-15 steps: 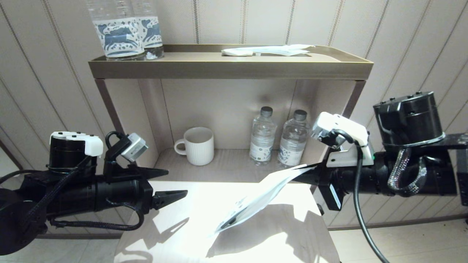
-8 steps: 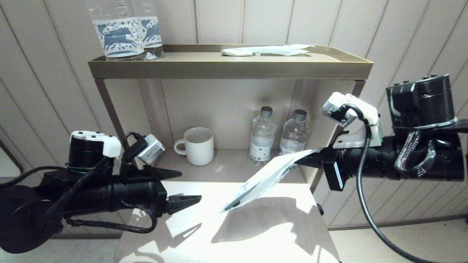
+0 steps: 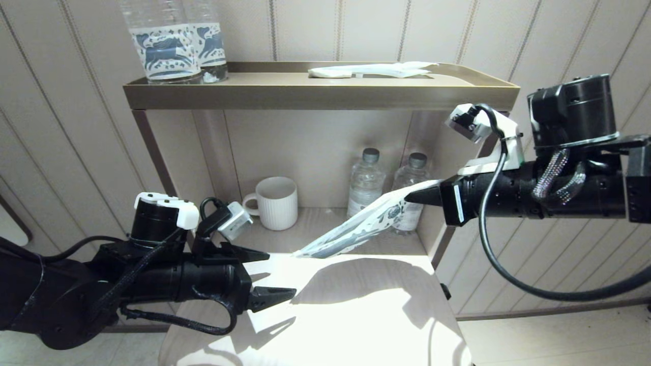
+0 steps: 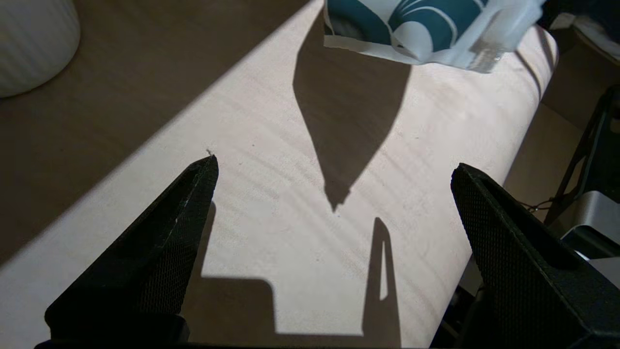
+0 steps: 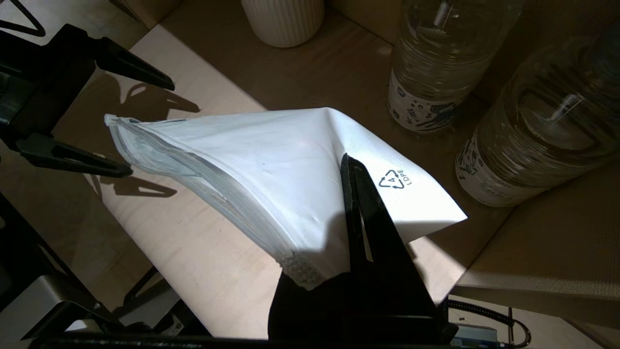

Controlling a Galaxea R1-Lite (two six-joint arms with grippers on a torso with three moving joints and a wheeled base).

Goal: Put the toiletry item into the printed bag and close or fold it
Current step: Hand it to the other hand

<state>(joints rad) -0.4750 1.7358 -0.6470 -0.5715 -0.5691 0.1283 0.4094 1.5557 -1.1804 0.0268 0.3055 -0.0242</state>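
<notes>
The right gripper (image 3: 424,195)'s fingers are pinched on one end of the printed bag (image 3: 356,229), holding it in the air above the counter (image 3: 356,315), slanting down toward the left gripper (image 3: 274,274), whose fingers stand wide apart and empty just over the counter. The bag's plain side carries a recycling triangle marked "4 LDPE" (image 5: 395,179). Two labelled water bottles (image 3: 366,190) and a white mug (image 3: 274,202) stand on the shelf behind.
</notes>
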